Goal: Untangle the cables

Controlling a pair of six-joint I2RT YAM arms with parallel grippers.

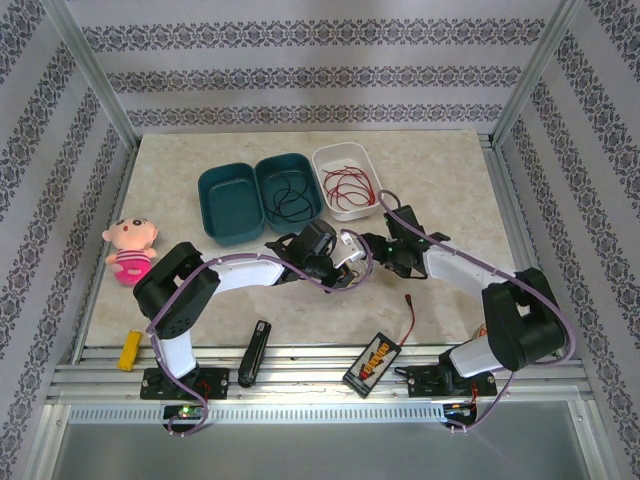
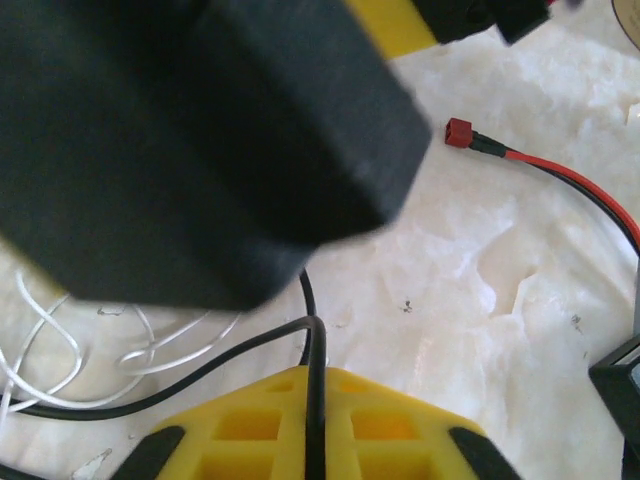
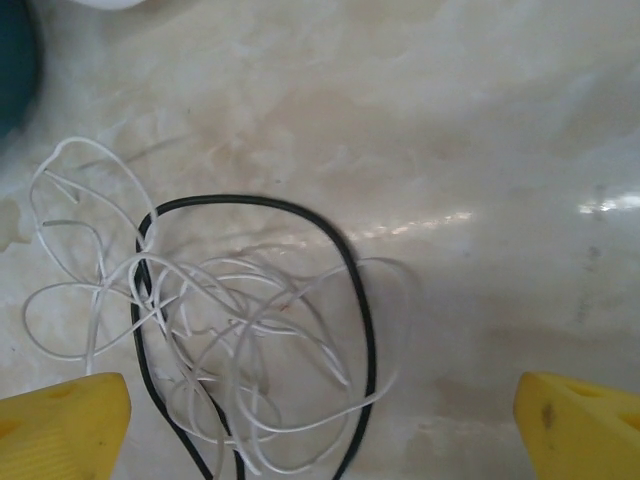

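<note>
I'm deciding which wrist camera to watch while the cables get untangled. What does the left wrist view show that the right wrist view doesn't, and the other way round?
Left wrist, not right wrist: the left gripper shut on the thin black cable, and a short red lead with a red plug. Right wrist, not left wrist: the right gripper, its yellow fingertips wide apart, and the edge of a teal plastic tub. Both: the black cable, the thin white cable looped with it, and the pale marble tabletop.
</note>
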